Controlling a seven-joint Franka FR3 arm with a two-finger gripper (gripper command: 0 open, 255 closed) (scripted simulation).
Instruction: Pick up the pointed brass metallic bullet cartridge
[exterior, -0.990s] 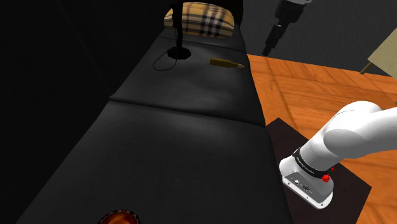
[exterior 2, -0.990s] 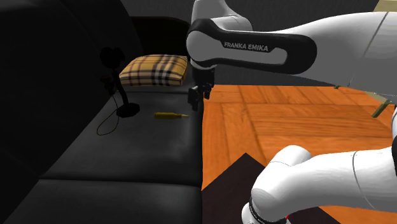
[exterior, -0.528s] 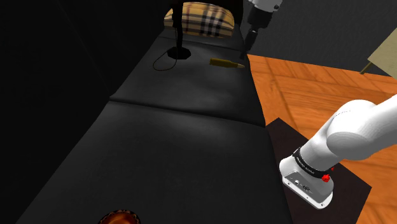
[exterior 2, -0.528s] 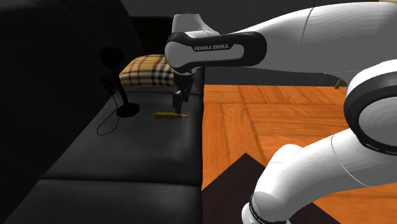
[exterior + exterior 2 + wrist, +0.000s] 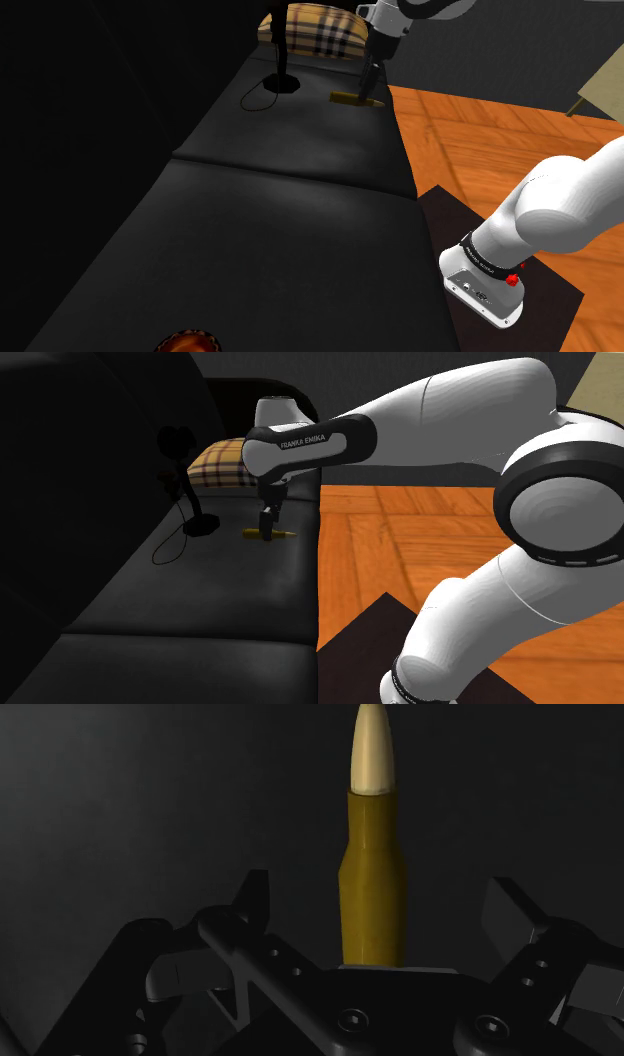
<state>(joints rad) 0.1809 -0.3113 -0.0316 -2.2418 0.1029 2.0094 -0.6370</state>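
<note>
A brass cartridge [image 5: 347, 98] with a paler pointed tip lies on its side on the black sofa seat [image 5: 280, 200], near the seat's edge by the wooden floor. My black gripper [image 5: 367, 88] stands directly over its middle, fingers pointing down. From the second exterior camera the gripper [image 5: 267, 530] reaches down to the cartridge [image 5: 284, 533]. The wrist camera has the cartridge [image 5: 374, 874] running between the two fingers of the gripper [image 5: 380, 909]. The fingers stand apart on either side of the case with a gap to each, so the gripper is open and holds nothing.
A tan plaid cushion [image 5: 315, 30] lies at the sofa's far end, just beyond the cartridge. A black stand with a trailing cord [image 5: 280, 82] sits beside it. Orange wooden floor [image 5: 500, 140] borders the seat. A brown round object [image 5: 185, 343] shows at the near edge.
The arm has swung from over the floor toward the shoulder view's left and come down. The gripper now straddles the cartridge, which has stayed where it was.
</note>
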